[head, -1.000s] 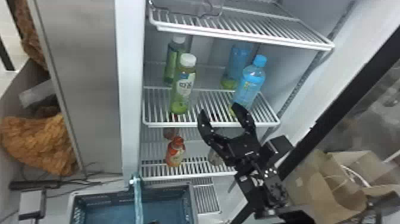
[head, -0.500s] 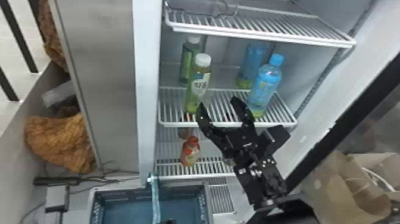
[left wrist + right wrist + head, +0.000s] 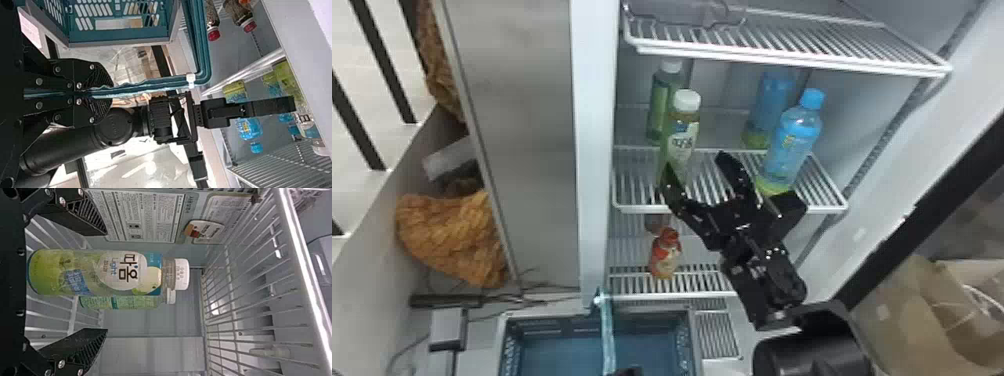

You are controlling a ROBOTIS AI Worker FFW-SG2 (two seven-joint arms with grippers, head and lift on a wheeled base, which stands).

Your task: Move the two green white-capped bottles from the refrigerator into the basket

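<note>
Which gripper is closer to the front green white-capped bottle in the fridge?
The right. The right gripper is right by the front green white-capped bottle, open fingers spread toward it. The left gripper is well below, shut on the basket's handle.

Left on the shelf (image 3: 632,208), one bottle (image 3: 659,107) stands behind another (image 3: 680,142); right, two others (image 3: 789,150) likewise; basket (image 3: 567,327) before the fridge (image 3: 593,150).

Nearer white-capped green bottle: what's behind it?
Behind the nearer bottle, the other green bottle stands on the same shelf, its white cap and one side in sight. The nearer one covers part of its body, so whatever is printed there cannot be seen.
</note>
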